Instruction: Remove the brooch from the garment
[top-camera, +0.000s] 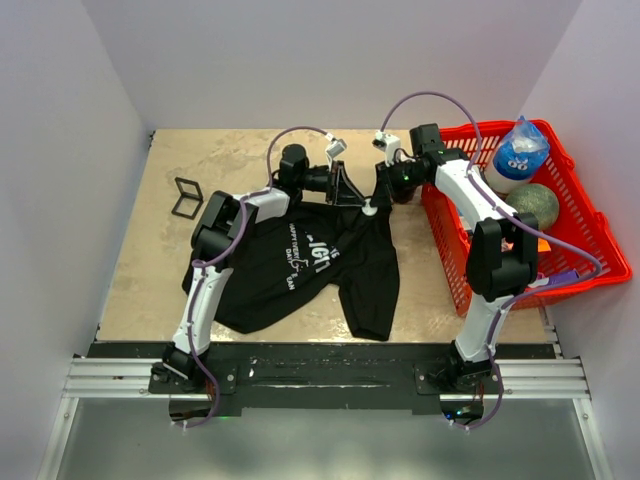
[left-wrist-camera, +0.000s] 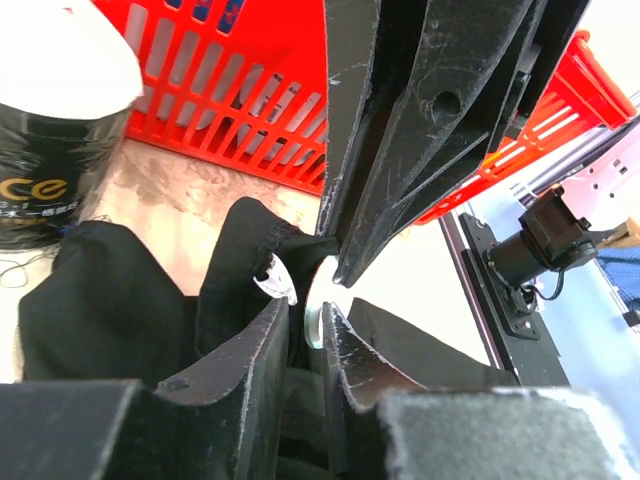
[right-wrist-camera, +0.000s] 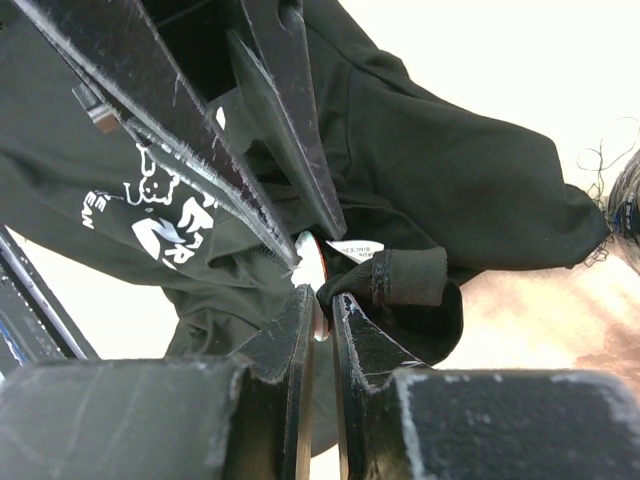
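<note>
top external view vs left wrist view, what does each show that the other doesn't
Only top external: the whole garment with its white lettering, a blue-topped bottle and a green ball. Only left wrist: a black can with a white lid. Both: the red basket, and the left gripper and right gripper meeting at a small white disc.

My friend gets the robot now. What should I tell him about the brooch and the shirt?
Right gripper: shut on the small white round brooch at the shirt's collar.
Left gripper: jaws a narrow gap apart on either side of the same brooch; I cannot tell if it grips.
Shirt: crumpled on the table.
Done: both grippers are at the brooch.
Left: pull it free; it looks still attached.
</note>
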